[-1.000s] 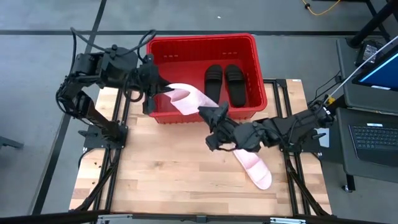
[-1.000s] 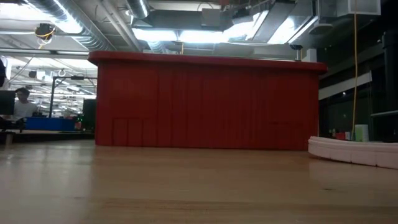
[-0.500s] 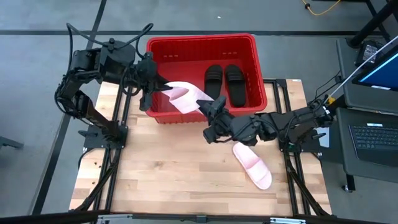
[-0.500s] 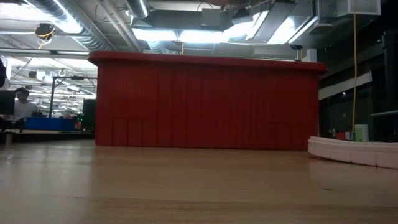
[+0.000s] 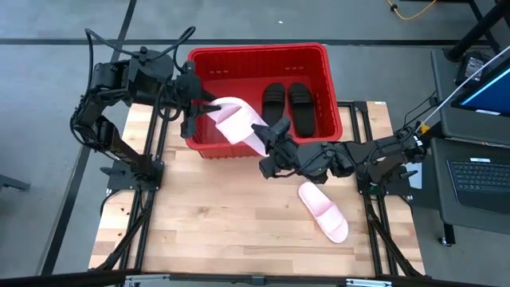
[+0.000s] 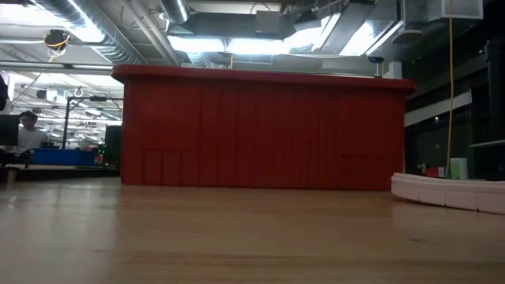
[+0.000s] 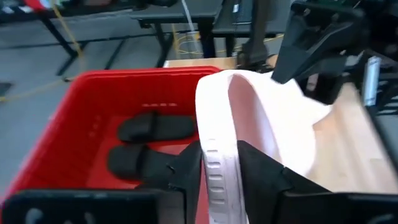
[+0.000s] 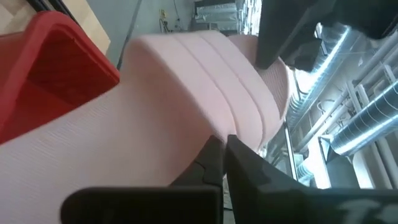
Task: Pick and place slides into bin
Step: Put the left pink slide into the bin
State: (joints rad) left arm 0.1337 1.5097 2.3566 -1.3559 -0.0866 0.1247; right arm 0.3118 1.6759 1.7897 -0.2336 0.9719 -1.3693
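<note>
Left gripper (image 5: pixel 201 112): you have it at the left end of the red bin (image 5: pixel 319 56), fingers (image 7: pixel 186 171) loosening on the edge of a pale pink slide (image 5: pixel 239 123)

Right gripper (image 5: pixel 269 142): reaching in from the right, at the bin's front wall, closed on the other end of the same slide; in the right wrist view your fingers (image 8: pixel 211 158) pinch the sole just below the ribbed strap

Held slide: hangs between both grippers over the bin's front-left corner, partly above the rim, tipped on its side in the left wrist view (image 7: pixel 261 118)

Second pink slide (image 5: pixel 323 211): lying flat on the wooden table (image 5: pixel 199 231), in front of the bin and to the right, apart from both grippers; its pale edge shows at the right of the low view (image 6: pixel 446 192)

Black slides (image 5: pixel 288 105): the pair lies side by side on the bin floor, right half, toes toward the back wall; you see them from the left wrist too (image 7: pixel 146 143)

Bin: at the far edge of the table, centred, upright; its front wall fills the middle of the low view (image 6: pixel 260 130)

Background: a person (image 6: pixel 28 130) sits far off at the left of the low view
</note>
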